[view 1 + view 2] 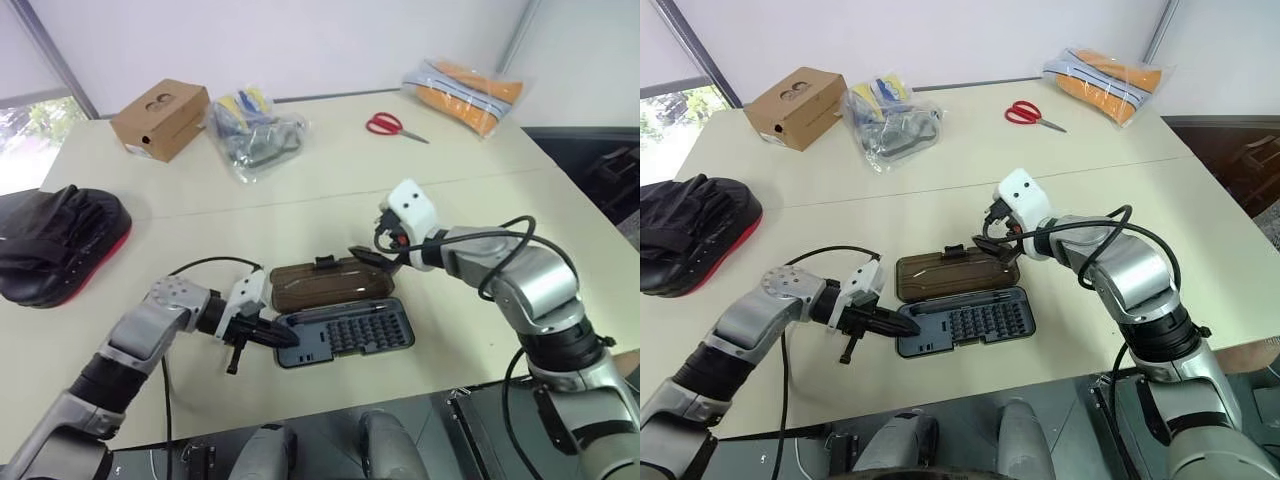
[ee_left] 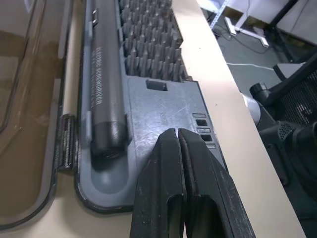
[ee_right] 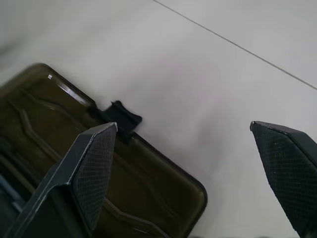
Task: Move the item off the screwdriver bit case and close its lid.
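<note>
The black padded mitt with its red underside lies at the table's far left, apart from the case. The screwdriver bit case's dark grey tray sits near the front edge, with rows of bits and a screwdriver handle showing. Its smoky-brown lid lies flat open behind the tray, with the black latch tab on its far edge. My left gripper is shut and empty, with its tips over the tray's left end. My right gripper stands open above the lid's right end, holding nothing.
A brown cardboard box and a clear bag of tools stand at the back left. Red scissors and a bag with orange contents lie at the back right. The table's front edge runs just below the tray.
</note>
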You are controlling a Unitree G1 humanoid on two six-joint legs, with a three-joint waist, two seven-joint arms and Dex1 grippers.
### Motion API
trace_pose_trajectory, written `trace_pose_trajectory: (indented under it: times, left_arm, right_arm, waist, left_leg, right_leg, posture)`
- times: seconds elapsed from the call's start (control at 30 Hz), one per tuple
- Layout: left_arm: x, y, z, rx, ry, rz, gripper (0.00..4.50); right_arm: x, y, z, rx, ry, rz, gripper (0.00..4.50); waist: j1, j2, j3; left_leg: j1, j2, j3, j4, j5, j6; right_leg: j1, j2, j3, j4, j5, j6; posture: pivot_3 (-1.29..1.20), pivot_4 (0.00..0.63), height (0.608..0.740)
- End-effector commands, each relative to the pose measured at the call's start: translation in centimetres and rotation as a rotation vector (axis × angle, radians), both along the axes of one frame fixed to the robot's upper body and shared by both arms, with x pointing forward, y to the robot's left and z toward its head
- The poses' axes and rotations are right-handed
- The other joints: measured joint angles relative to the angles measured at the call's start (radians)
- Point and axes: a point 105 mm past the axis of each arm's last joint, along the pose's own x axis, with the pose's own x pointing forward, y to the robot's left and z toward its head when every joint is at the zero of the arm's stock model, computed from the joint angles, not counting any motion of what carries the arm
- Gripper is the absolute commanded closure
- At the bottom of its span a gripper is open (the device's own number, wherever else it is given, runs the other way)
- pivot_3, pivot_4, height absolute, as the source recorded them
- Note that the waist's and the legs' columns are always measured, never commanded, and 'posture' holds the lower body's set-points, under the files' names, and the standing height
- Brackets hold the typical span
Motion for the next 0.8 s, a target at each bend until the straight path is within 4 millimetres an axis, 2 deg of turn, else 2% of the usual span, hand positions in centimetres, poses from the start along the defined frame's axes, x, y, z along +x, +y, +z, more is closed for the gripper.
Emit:
trace_pose_trajectory:
  times: [0.03,0.13,0.27,0.5,0.8]
  left_arm:
    - [-0.1,0.2,-1.6,0.052,-0.008,-0.002,4.46]
    - [0.3,0.0,-1.7,0.045,-0.015,0.018,4.46]
    - [0.6,0.1,-2.0,0.044,-0.017,0.028,4.46]
    - [0.7,0.2,-2.4,0.041,-0.024,0.055,4.46]
    - [0.8,0.4,-2.2,0.029,-0.027,0.092,4.46]
  right_arm:
    - [0.3,0.1,0.9,-0.076,-0.064,0.075,0.00]
    - [0.0,0.9,1.0,-0.136,-0.076,0.230,0.00]
    - [0.6,0.7,1.2,-0.237,-0.100,0.374,0.00]
    - [3.5,0.0,0.3,-0.271,-0.068,0.423,0.00]
    - [4.6,0.0,-2.0,-0.252,0.002,0.470,0.00]
  waist:
    - [0.001,0.000,0.000]
    - [0.002,0.000,0.000]
    - [0.002,0.000,0.000]
    - [0.002,0.000,0.000]
    - [0.001,0.001,-0.001]
  left_leg:
    - [0.000,0.000,0.000,0.000,0.000,0.000]
    - [0.001,0.000,0.000,0.000,0.000,0.000]
    - [0.002,0.000,0.002,0.001,0.000,0.000]
    - [0.003,0.000,0.002,0.001,0.000,0.000]
    - [0.003,0.000,-0.001,0.001,0.000,0.000]
  right_leg:
    - [0.001,0.000,0.000,0.000,0.000,0.000]
    - [0.002,0.000,0.000,-0.001,0.000,0.000]
    - [0.004,0.000,-0.001,-0.001,0.000,0.000]
    - [0.005,0.000,-0.001,-0.001,0.000,0.000]
    - [0.005,0.000,-0.001,-0.001,0.000,0.000]
  posture:
    - [0.00,0.150,0.740]
    - [0.00,0.150,0.740]
    - [0.00,0.150,0.740]
    - [0.00,0.150,0.740]
    - [0.00,0.150,0.740]
